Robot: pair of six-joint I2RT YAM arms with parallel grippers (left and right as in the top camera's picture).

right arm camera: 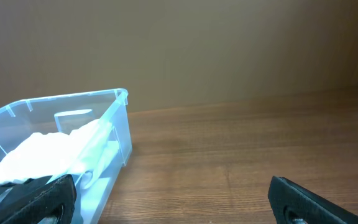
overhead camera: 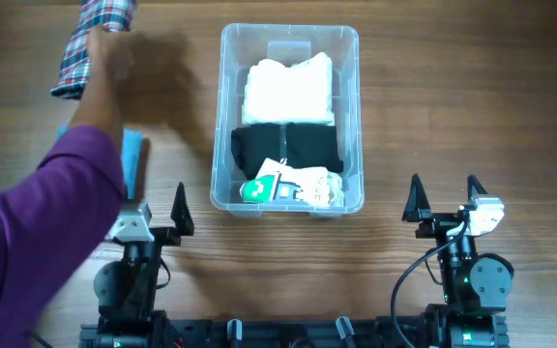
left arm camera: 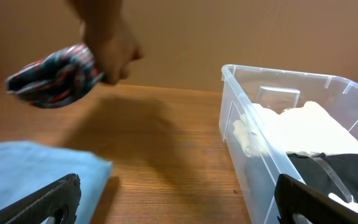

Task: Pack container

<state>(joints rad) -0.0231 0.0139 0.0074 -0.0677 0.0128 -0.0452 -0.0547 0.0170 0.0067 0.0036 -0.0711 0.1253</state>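
Container (overhead camera: 288, 43), mid-worktop (overhead camera: 453, 97): white cloth (overhead camera: 289, 89), black cloth (overhead camera: 286, 147), green-white packet (overhead camera: 293, 186) inside; left hand (left arm camera: 178, 182), right hand (overhead camera: 444, 184) at robot-side edge, both spread wide open.

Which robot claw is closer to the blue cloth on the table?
Left. The left gripper sits just short of the blue cloth. The right gripper is far away, on the other side of the container.

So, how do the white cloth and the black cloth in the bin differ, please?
The white cloth fills the far end of the bin; the black cloth lies across its middle. A green-and-white packet overlaps the black cloth's near edge; nothing sits on the white cloth. Both are folded inside the bin.
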